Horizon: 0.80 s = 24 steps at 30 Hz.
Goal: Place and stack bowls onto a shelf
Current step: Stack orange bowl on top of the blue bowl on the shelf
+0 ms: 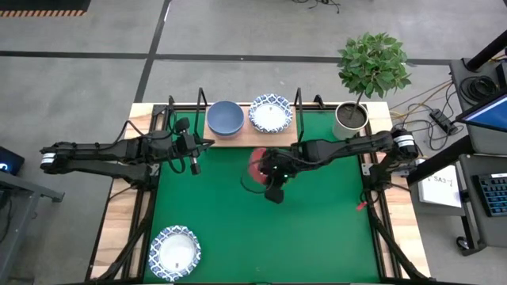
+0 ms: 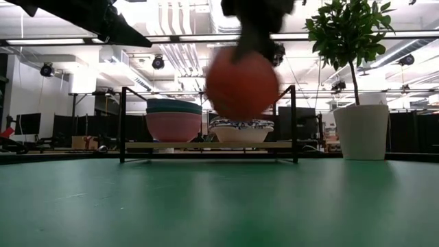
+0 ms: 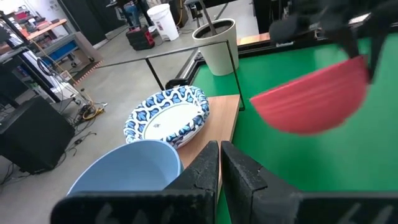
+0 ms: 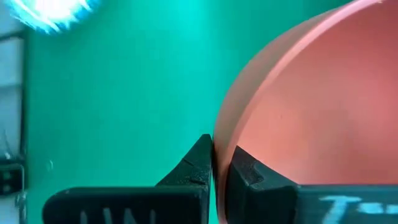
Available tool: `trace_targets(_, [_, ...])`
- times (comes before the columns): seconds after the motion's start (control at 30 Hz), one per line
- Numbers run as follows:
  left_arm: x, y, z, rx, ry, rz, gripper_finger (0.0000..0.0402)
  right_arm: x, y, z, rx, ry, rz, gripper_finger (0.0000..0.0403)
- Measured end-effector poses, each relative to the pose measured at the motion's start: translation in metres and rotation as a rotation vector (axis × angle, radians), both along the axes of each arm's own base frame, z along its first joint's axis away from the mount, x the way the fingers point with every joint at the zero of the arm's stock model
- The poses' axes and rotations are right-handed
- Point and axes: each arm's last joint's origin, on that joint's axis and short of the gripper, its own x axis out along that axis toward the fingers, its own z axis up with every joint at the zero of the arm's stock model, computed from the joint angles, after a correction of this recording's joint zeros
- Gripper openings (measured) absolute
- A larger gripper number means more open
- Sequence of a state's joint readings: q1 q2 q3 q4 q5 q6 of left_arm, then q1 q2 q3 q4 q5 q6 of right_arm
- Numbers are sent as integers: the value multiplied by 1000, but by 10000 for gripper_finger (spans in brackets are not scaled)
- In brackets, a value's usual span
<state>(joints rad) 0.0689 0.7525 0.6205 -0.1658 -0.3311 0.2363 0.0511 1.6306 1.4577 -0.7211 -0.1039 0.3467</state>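
A red bowl (image 1: 255, 168) hangs in the air in front of the light-wood shelf (image 1: 238, 139), held by my right gripper (image 1: 265, 174). In the low view it (image 2: 242, 82) floats above shelf height. On the shelf's left stands a stack with a pink bowl (image 2: 173, 126) at the bottom and a grey-blue bowl (image 1: 225, 117) on top. To its right sit stacked white bowls with blue patterned rims (image 1: 270, 113). My left gripper (image 1: 194, 147) is shut and hovers just in front of the shelf's left part, touching nothing. Another patterned bowl (image 1: 175, 252) rests on the mat's near left corner. My right gripper pinches the red bowl's rim (image 4: 219, 144), one finger (image 4: 194, 163) on the outer wall and one finger (image 4: 249, 171) inside. The bowl is lifted clear of the mat and steeply tilted, its underside (image 2: 242, 82) facing the table's near edge.
A white plant pot (image 1: 350, 119) with a leafy plant stands at the mat's far right corner, beside the shelf. Black wire uprights (image 2: 123, 123) frame the shelf's ends. The green mat (image 1: 317, 229) lies open between the shelf and the near edge.
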Motion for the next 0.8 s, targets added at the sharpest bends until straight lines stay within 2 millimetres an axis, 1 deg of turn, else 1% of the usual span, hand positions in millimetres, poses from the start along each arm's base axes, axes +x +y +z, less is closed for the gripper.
trace_targets(0.07, [0,0,0,0,3,0,0,9,0,12,-79,-132,53,9])
trace_targets(0.1, [0,0,-1,1,10,-1,0,13,-1,17,-145,-189,51,9])
trace_targets(0.17, [-1,0,-2,5,27,-2,0,19,-7,26,-304,-272,14,9])
trace_targets(0.27, [-3,0,-1,7,19,-2,0,25,-17,37,-552,-346,-57,9])
trace_targets(0.3, [-5,0,1,7,7,-2,0,26,-20,39,-611,-365,-74,9])
trace_targets(0.4, [-14,-1,8,-3,-50,2,0,34,-35,45,-688,-441,-86,9])
trace_targets(0.5, [-27,-2,15,-15,-108,5,0,46,-52,40,-731,-496,-122,9])
trace_targets(0.57, [-35,-2,18,-31,-138,10,0,53,-63,32,-758,-496,-136,9])
trace_targets(0.67, [-46,-3,18,-46,-147,13,0,59,-78,22,-780,-475,-154,9])
trace_targets(0.8, [-57,-4,17,-48,-170,13,0,64,-92,10,-782,-455,-183,9])
